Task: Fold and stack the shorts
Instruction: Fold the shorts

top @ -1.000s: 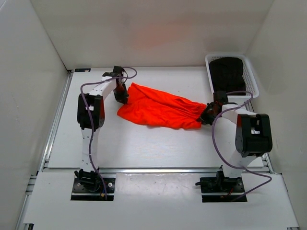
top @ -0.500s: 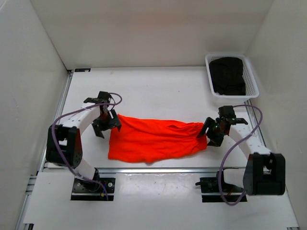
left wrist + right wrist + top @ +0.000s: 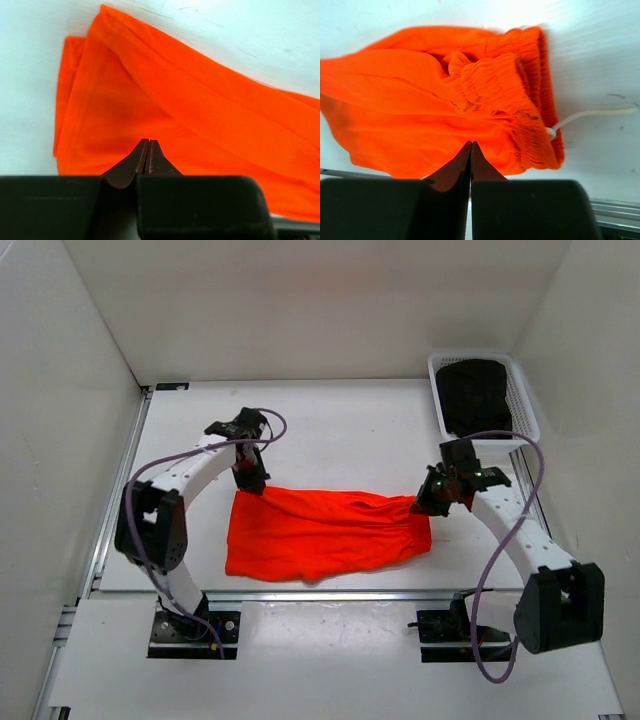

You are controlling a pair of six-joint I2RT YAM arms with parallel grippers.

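The orange-red shorts (image 3: 325, 535) lie flat and spread across the near part of the table, waistband on the right. My left gripper (image 3: 252, 483) is shut and empty, just over the shorts' far left corner. In the left wrist view the shut tips (image 3: 148, 142) hover above the hem end of the shorts (image 3: 200, 115). My right gripper (image 3: 425, 502) is shut and empty at the far right corner. In the right wrist view its tips (image 3: 471, 144) hang above the gathered waistband (image 3: 530, 100), and the white drawstring (image 3: 590, 116) trails onto the table.
A white basket (image 3: 528, 410) with dark folded clothes (image 3: 475, 395) stands at the back right, just behind the right arm. White walls enclose the table on the left, back and right. A metal rail runs along the near edge (image 3: 320, 594).
The shorts were pulled toward the near edge and laid out flat. In the last half second both grippers let go, moved back toward the shorts' far corners, and now stand shut.
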